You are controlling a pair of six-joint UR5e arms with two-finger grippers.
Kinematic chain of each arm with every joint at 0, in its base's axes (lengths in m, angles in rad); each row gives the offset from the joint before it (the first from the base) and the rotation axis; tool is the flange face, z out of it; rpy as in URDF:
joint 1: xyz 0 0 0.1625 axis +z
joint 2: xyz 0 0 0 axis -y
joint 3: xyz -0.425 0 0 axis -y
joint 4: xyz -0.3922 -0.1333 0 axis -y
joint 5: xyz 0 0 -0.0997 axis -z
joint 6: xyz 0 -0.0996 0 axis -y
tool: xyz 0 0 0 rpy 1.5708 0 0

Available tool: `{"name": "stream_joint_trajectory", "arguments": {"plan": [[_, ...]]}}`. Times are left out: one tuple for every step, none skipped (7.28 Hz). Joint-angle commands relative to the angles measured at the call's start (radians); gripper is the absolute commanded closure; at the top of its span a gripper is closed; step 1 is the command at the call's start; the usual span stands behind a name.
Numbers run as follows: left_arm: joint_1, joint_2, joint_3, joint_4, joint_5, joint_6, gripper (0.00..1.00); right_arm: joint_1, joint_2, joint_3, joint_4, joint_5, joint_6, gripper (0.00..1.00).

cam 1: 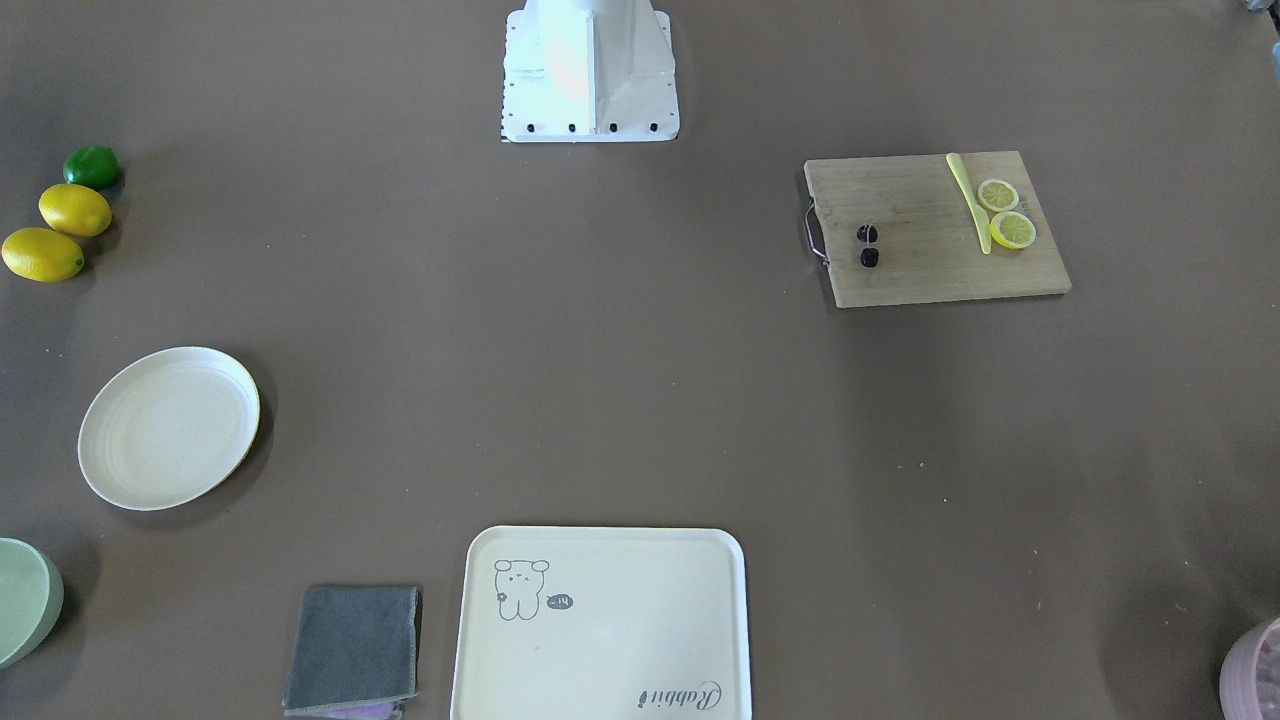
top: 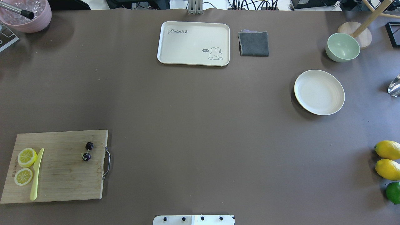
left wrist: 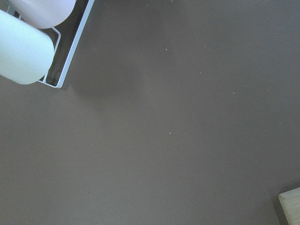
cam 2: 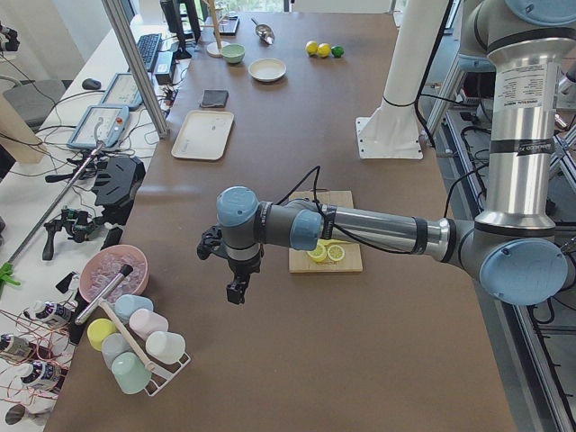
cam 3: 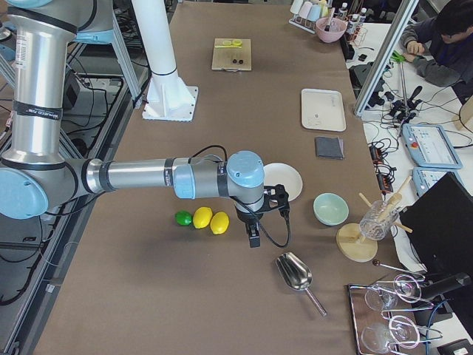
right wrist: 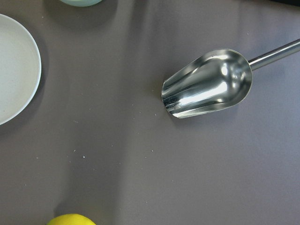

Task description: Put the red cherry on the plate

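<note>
Since only the side views show my left gripper [cam 2: 236, 291] and right gripper [cam 3: 253, 238], I cannot tell either pincer's spread. Overhead, the red cherry [top: 87, 151], two joined fruits, lies on the cutting board [top: 62, 175] at 8 o'clock, with two lemon slices [top: 27, 157] and one knife [top: 37, 175]. The plate [top: 319, 92] sits well apart at 3 o'clock.

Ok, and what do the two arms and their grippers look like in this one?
The left arm and right arm match: silver tubes, dark grey joints with light blue round caps, a small printed label on each upright tube. A loose black cable runs to each wrist. The left gripper and right gripper are black and slim.
</note>
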Motion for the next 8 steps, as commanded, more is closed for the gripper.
{"name": "stream_joint_trajectory", "arguments": {"plan": [[0.003,-0.001,-0.009,0.0,0.0,0.0,0.02,0.0,0.0,0.0,-0.001,0.0,0.001,0.0],[0.003,-0.001,-0.012,-0.002,-0.002,0.0,0.02,0.0,0.0,0.0,-0.001,0.0,0.002,0.0],[0.003,-0.001,-0.02,-0.003,0.0,0.0,0.02,-0.002,0.0,0.0,-0.001,0.0,0.001,0.0],[0.003,-0.007,-0.025,0.0,0.001,0.0,0.02,0.0,0.0,0.0,0.001,0.002,0.002,0.0],[0.003,-0.014,-0.055,0.0,0.003,-0.003,0.02,-0.005,0.002,0.0,0.055,-0.006,0.005,0.0],[0.003,-0.015,-0.087,-0.003,0.005,-0.008,0.02,-0.003,0.002,0.0,0.133,-0.056,0.016,0.0],[0.003,-0.047,-0.086,-0.026,0.002,-0.008,0.02,-0.003,0.003,0.008,0.163,-0.11,0.045,0.0],[-0.006,-0.155,-0.031,-0.087,0.014,-0.011,0.02,-0.003,0.009,0.014,0.163,-0.106,0.098,0.0]]}}
